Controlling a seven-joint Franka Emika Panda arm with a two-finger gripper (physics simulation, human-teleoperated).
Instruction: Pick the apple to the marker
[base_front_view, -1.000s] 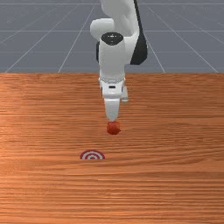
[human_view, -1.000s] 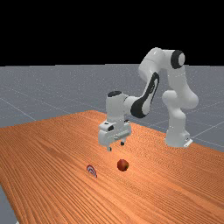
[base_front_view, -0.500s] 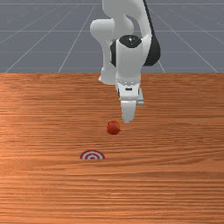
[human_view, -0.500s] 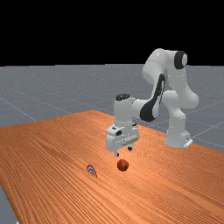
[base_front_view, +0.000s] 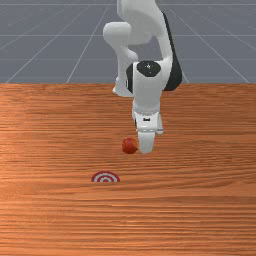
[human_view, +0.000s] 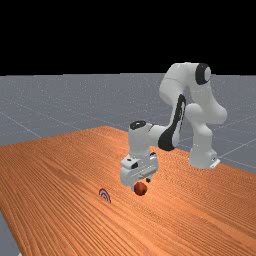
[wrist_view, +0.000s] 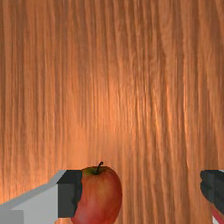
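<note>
My gripper is low over the table, at the apple's side toward the front view's right. The far view has the gripper's two fingertips close by the upper part of the red apple. Looking down from the hand, the gripper stands wide open; the apple lies close to one finger, which hides part of it, with a broad gap to the other. The red-and-white ringed marker lies flat, nearer the front camera and farther to the front view's left.
The orange-brown table extends around the apple and marker, its back edge running near the arm's base. Brown wood grain spreads beneath the fingers in the wrist view.
First the hand shifted toward the front view's right, past the apple; then it came down to about the apple's height. Apple and marker have kept their places.
</note>
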